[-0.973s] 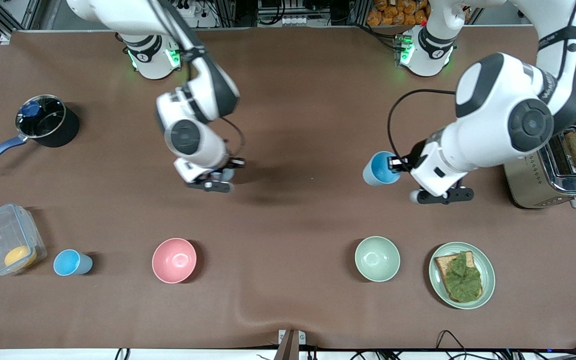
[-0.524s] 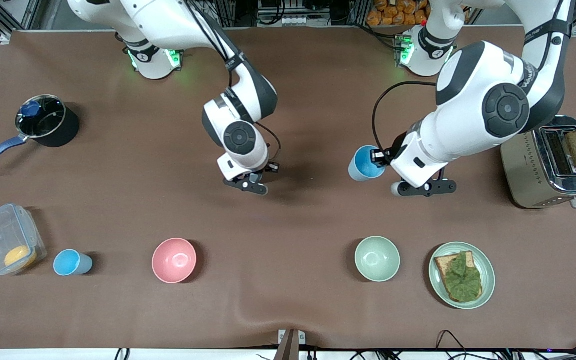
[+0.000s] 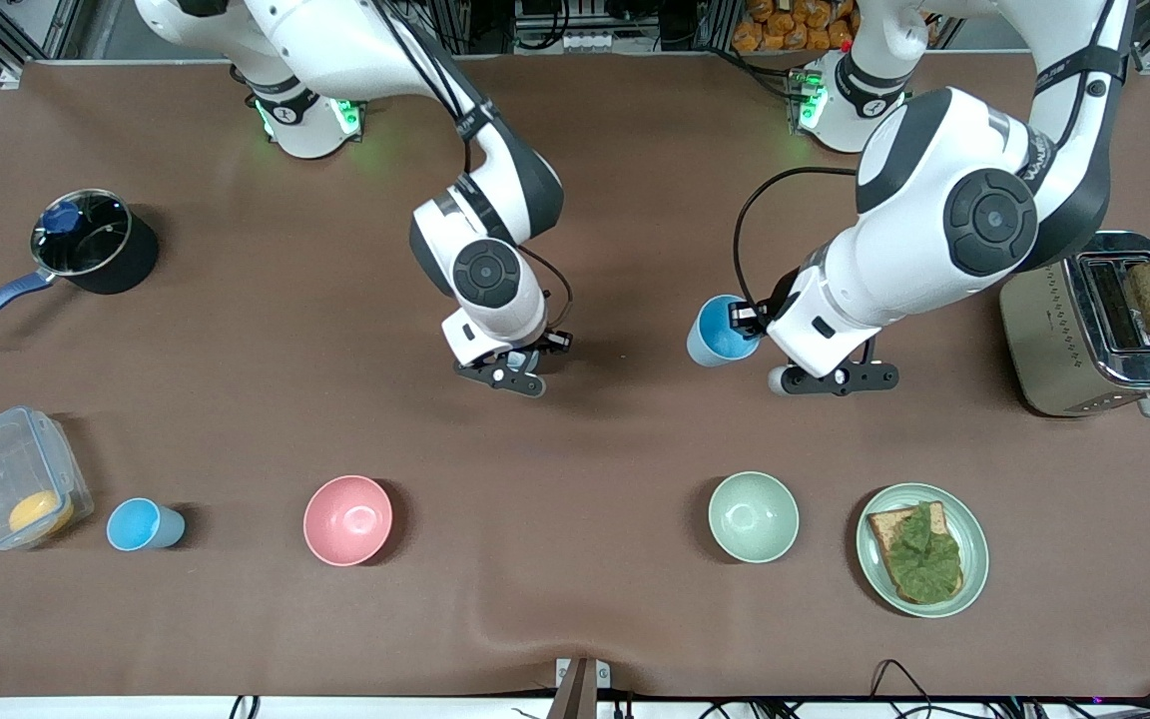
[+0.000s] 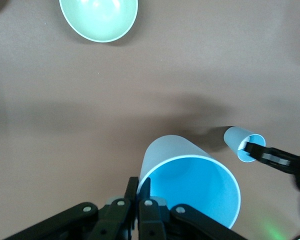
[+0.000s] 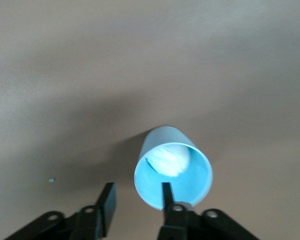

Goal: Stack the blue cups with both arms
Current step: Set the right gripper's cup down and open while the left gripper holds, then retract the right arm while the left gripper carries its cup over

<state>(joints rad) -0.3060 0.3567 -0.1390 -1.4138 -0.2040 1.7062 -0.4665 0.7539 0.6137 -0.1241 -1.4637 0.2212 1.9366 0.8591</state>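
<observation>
My left gripper [image 3: 750, 321] is shut on the rim of a blue cup [image 3: 718, 333], one finger inside and one outside, and holds it tilted over the table's middle; both show in the left wrist view, gripper [image 4: 140, 187] and cup [image 4: 190, 182]. My right gripper [image 3: 538, 352] is open over a second blue cup [image 5: 173, 172]. One finger [image 5: 166, 194] reaches inside its rim and the other [image 5: 107, 202] stands clear outside. This cup also shows in the left wrist view [image 4: 244, 143]; the front view hides it under the wrist. A third blue cup [image 3: 143, 524] stands beside the plastic box.
A pink bowl [image 3: 347, 519] and a pale green bowl [image 3: 753, 516] sit nearer the front camera. A plate [image 3: 977, 539] with toast lies beside the green bowl. A toaster [image 3: 1094, 335], a black pot [image 3: 96, 242] and a clear box [image 3: 11, 484] stand at the table's ends.
My right arm has swung toward the table's middle. My left arm has carried its cup toward the right gripper. The two grippers are closer together.
</observation>
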